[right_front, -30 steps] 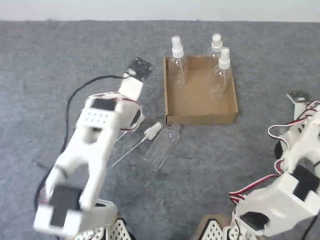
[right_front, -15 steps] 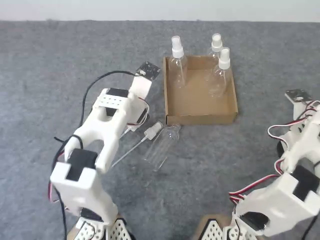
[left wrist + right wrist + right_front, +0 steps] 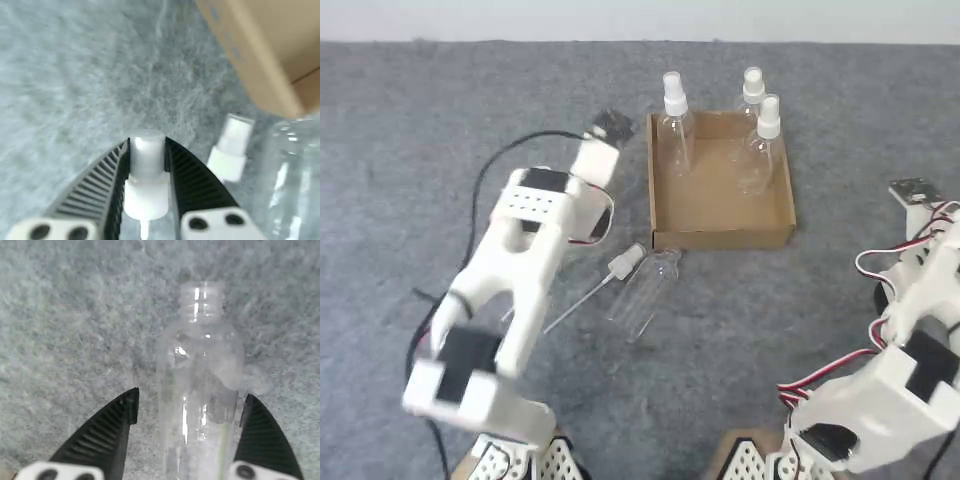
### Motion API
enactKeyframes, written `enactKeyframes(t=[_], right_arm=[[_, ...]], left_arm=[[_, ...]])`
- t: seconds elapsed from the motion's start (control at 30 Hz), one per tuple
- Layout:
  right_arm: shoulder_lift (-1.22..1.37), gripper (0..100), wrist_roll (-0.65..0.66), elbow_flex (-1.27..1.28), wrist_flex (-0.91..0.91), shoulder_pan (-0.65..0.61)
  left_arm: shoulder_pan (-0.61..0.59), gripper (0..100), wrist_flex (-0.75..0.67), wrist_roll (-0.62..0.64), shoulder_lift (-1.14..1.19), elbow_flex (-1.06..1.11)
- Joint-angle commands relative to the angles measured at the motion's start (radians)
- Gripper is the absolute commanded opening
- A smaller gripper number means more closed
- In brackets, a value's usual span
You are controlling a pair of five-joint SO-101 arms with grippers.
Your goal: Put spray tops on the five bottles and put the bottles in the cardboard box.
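Left jaws pinch a spray top (image 3: 146,170); right jaws gape wide around an uncapped bottle (image 3: 200,385).

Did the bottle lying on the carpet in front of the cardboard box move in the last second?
No. The bottle lies in the same place and at the same slant, just in front of the near left corner of the cardboard box.

surface: grey felt-like mat (image 3: 400,150) covering the table, evenly lit | back: pale plain wall (image 3: 520,20) in a strip along the far edge | shadows: soft
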Motion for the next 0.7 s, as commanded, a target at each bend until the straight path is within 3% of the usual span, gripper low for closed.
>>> enactKeyframes(t=[0.0,0.27,0.47,0.67], right_arm=[[-0.105,27.9,0.012,-0.028,-0.001,-0.002],[-0.179,32.5,0.075,-0.028,-0.001,-0.071],[-0.097,30.6,0.083,-0.081,-0.001,-0.120],[0.058,23.7,0.137,-0.219,-0.001,-0.088]], left_arm=[[-0.006,1,0.124,0.091,-0.315,-0.019],[-0.006,1,0.144,0.153,-0.631,0.157],[-0.025,1,0.029,0.152,-0.667,0.315],[-0.054,1,-0.072,0.152,-0.667,0.415]])
